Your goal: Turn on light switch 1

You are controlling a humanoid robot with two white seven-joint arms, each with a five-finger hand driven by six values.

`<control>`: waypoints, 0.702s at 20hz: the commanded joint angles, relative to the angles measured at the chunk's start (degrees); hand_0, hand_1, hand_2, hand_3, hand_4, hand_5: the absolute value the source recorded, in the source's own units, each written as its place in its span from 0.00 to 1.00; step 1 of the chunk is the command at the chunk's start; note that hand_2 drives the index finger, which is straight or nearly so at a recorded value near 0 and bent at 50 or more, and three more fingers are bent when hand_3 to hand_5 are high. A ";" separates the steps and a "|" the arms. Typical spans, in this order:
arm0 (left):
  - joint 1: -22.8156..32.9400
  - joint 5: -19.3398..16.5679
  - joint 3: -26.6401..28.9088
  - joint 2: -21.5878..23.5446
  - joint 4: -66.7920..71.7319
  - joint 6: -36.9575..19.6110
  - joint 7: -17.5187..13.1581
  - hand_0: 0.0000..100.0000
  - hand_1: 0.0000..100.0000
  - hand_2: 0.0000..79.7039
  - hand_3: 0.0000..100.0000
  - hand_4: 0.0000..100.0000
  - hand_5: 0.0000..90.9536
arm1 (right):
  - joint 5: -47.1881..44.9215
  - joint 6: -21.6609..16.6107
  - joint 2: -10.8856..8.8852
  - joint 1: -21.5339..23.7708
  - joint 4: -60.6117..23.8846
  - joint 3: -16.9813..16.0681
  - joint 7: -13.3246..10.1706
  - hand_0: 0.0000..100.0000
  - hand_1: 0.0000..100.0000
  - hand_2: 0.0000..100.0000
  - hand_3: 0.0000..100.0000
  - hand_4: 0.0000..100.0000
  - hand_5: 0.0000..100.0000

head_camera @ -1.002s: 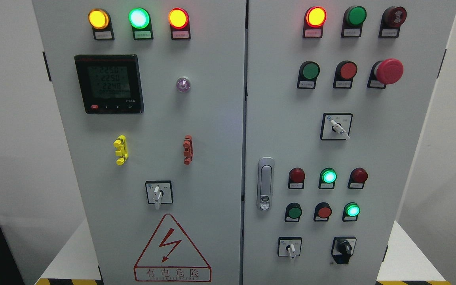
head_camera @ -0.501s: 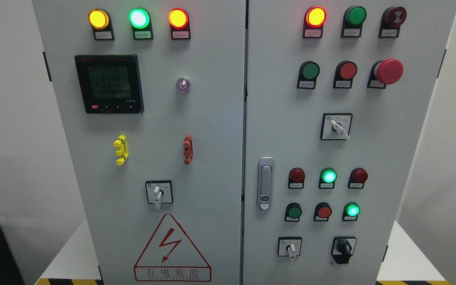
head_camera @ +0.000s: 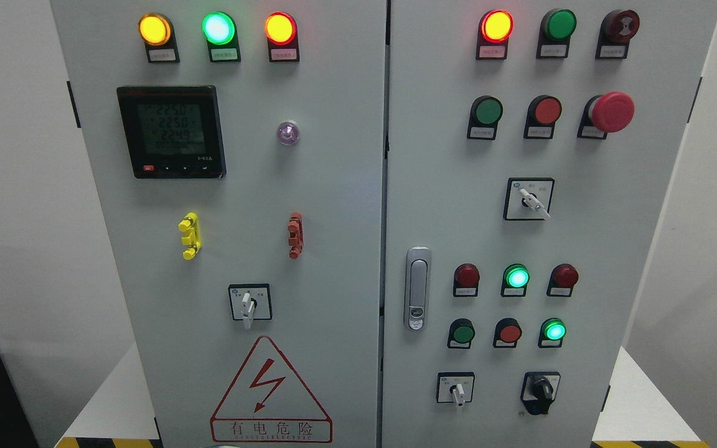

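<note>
A tall pale grey metal control cabinet [head_camera: 333, 186] with two doors is filling the head view. Neither robot hand is showing, so I cannot tell how the fingers are standing. Four selector switches are sitting on the doors: a white-handled one [head_camera: 247, 305] on the left door above the red triangular warning sign [head_camera: 270, 392], and on the right door a white-handled one [head_camera: 529, 200] mid-panel, another white one [head_camera: 457, 391] and a black knob [head_camera: 543, 391] side by side along the bottom. Their labels are too small to tell which is light switch 1.
</note>
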 commanded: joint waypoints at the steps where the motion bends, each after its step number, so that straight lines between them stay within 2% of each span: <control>1: -4.47 0.51 0.57 -1.79 -0.32 2.70 0.01 0.19 0.58 0.60 0.86 0.94 0.83 | 0.00 -0.01 0.03 0.00 0.00 -0.05 0.03 0.00 0.00 0.00 0.00 0.00 0.00; 5: -6.75 0.16 0.57 -1.97 -0.32 3.76 1.50 0.18 0.66 0.60 0.86 0.94 0.84 | 0.00 -0.01 0.03 0.00 0.00 0.04 0.03 0.00 0.00 0.00 0.00 0.00 0.00; 14: -10.53 0.16 0.57 -2.40 -0.32 7.27 4.49 0.14 0.70 0.66 0.92 0.95 0.86 | 0.00 -0.01 0.03 0.00 0.00 -0.05 0.03 0.00 0.00 0.00 0.00 0.00 0.00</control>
